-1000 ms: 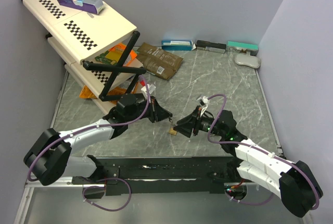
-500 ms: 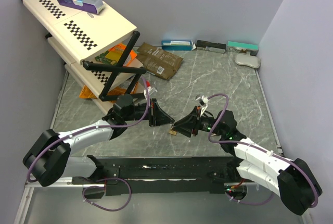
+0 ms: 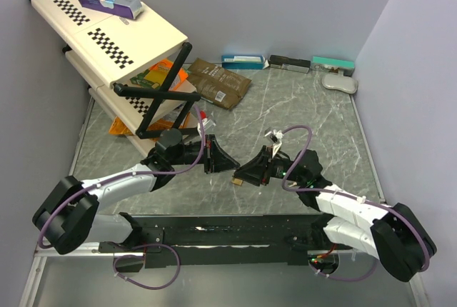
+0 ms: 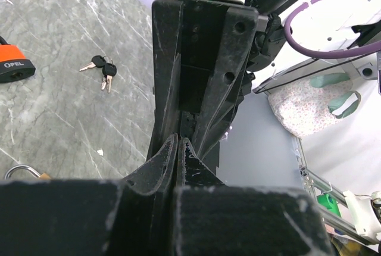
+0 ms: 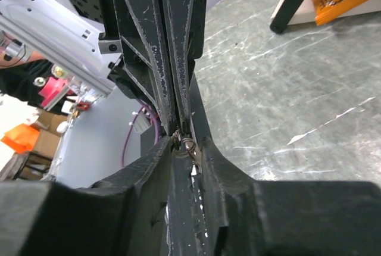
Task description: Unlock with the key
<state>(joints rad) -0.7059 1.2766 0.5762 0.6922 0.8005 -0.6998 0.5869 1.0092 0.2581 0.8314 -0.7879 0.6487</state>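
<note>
Left gripper (image 4: 177, 146) fingers noted pressed together. Right gripper (image 5: 182, 149) jaws observed nearly closed about a small metal piece (image 5: 188, 144); grip cannot be told. Keys (image 4: 102, 68) found lying on table (image 4: 53, 119) near orange padlock (image 4: 13, 68); brass padlock (image 3: 235, 178) seen at right gripper tips

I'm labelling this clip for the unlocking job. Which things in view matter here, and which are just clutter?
Job:
small brass padlock
black-headed keys
orange padlock, possibly a second lock

Clutter:
cream folding table with checkered strips
purple-and-white carton
brown pouch
teal box
</note>
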